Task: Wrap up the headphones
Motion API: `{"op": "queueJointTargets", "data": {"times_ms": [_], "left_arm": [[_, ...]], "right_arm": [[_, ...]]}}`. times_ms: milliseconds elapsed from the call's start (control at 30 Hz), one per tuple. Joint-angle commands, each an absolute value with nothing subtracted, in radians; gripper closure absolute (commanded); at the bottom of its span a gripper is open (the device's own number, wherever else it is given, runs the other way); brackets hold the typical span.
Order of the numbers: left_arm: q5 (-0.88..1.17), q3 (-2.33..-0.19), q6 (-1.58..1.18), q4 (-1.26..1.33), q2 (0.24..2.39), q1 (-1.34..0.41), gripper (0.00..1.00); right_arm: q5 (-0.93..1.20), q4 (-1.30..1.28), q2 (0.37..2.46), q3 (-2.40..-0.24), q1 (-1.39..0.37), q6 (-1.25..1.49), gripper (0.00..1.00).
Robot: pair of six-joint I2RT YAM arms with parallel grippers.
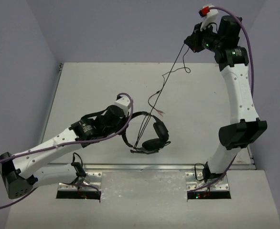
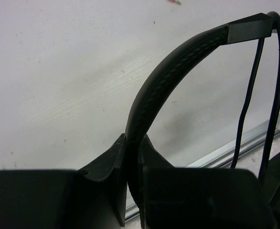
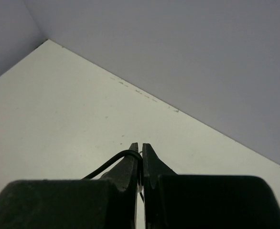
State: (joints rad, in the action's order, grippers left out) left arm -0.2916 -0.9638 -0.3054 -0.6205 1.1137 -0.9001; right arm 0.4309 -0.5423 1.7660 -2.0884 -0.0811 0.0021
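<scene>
Your left gripper point(image 2: 133, 149) is clamped on the headphones point(image 1: 154, 137), its two fingers pressed against either side of the arched headband point(image 2: 178, 62), which rises out of the grip and curves away to the right in the left wrist view. From above, you see the headset over the middle of the table point(image 1: 92, 86), a little toward the table's near edge, with the headband on the left at the gripper and the two padded earcups point(image 1: 160, 129) on the right, one nearer the table's front rail than the other. Whether the earcups rest on the table or hang just above it cannot be told. Your right gripper point(image 3: 140, 153) is raised high over the table's far right corner, its jaws squeezed together on the thin black cable point(image 1: 171, 71); the right wrist view shows the cable coming in from the left and bending into the slit between the fingers. From that pinch the cable runs in a straight, taut line down toward the table's middle and reaches the headset beside the nearer earcup. A slack part of the cable hangs in loose bends from your right gripper.
</scene>
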Motion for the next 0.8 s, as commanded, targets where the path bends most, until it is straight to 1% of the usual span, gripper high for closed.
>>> {"op": "queueJointTargets", "data": {"times_ms": [0, 133, 233, 333, 367, 400, 433, 467, 500, 567, 600, 633, 667, 700, 767], "left_arm": [[-0.218, -1.015, -0.284, -0.785, 1.013, -0.911, 1.00], [-0.141, -1.086, -0.265, -0.816, 0.968, -0.913, 1.00], [-0.144, -1.138, -0.252, -0.842, 0.928, -0.913, 1.00], [-0.108, -1.216, -0.239, -0.853, 0.916, -0.913, 1.00], [-0.112, -1.273, -0.238, -0.854, 0.917, -0.913, 1.00], [-0.132, -1.308, -0.241, -0.857, 0.919, -0.913, 1.00], [-0.209, -1.348, -0.250, -0.857, 0.922, -0.913, 1.00], [-0.242, -1.389, -0.268, -0.853, 0.926, -0.913, 1.00], [-0.305, -1.479, -0.281, -0.847, 0.931, -0.911, 1.00], [-0.357, -1.573, -0.307, -0.801, 0.945, -0.911, 1.00], [-0.392, -1.677, -0.320, -0.786, 0.957, -0.911, 1.00], [-0.469, -1.730, -0.334, -0.761, 0.991, -0.911, 1.00], [-0.501, -1.780, -0.351, -0.747, 1.009, -0.911, 1.00], [-0.578, -1.872, -0.366, -0.733, 1.055, -0.910, 1.00], [-0.606, -1.954, -0.396, -0.689, 1.103, -0.911, 1.00]], "right_arm": [[0.445, -0.371, 1.767, -2.106, -0.046, 0.070, 0.99], [0.445, -0.374, 1.822, -2.099, -0.046, 0.086, 0.99], [0.446, -0.373, 1.854, -2.079, -0.048, 0.087, 0.99], [0.439, -0.382, 1.884, -2.059, -0.061, 0.083, 0.99], [0.427, -0.387, 1.888, -2.053, -0.083, 0.065, 0.99], [0.413, -0.390, 1.890, -2.018, -0.097, 0.057, 0.99], [0.407, -0.374, 1.875, -1.978, -0.112, 0.048, 0.99], [0.397, -0.348, 1.858, -1.927, -0.139, 0.055, 0.99], [0.399, -0.257, 1.836, -1.793, -0.150, 0.072, 0.99], [0.429, -0.168, 1.778, -1.670, -0.179, 0.141, 0.99], [0.430, -0.102, 1.764, -1.573, -0.195, 0.147, 0.99], [0.422, -0.072, 1.753, -1.531, -0.215, 0.150, 0.99], [0.405, -0.049, 1.740, -1.499, -0.260, 0.149, 0.99], [0.399, -0.017, 1.736, -1.453, -0.282, 0.146, 0.99], [0.425, 0.044, 1.718, -1.408, -0.343, 0.173, 0.99]]}}
